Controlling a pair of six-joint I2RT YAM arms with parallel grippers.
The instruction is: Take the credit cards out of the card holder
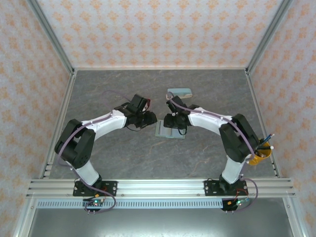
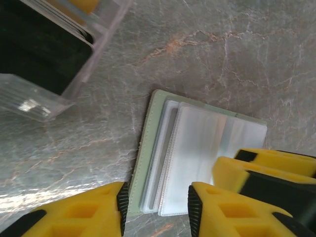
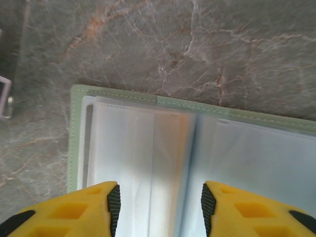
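The sage-green card holder [image 1: 165, 131] lies open on the grey table between my two grippers. Its clear sleeves [image 2: 202, 148] fan out and look empty; a grey strip [image 2: 169, 143] shows under them, and I cannot tell if it is a card. My left gripper [image 2: 158, 207] hovers open over the holder's left corner, nothing between its fingers. My right gripper [image 3: 160, 207] stands open above the sleeves [image 3: 143, 158]; its yellow fingers [image 2: 256, 173] also show beside the left one. Credit cards [image 2: 74, 27], a dark one and an orange-yellow one, sit stacked in a clear box [image 2: 44, 94].
A teal oblong case [image 1: 179, 93] lies behind the holder. A yellow cup with pens [image 1: 260, 154] hangs by the right arm. The clear box's edge [image 3: 5, 98] sits just left of the holder. Metal frame posts and patterned walls ring the table.
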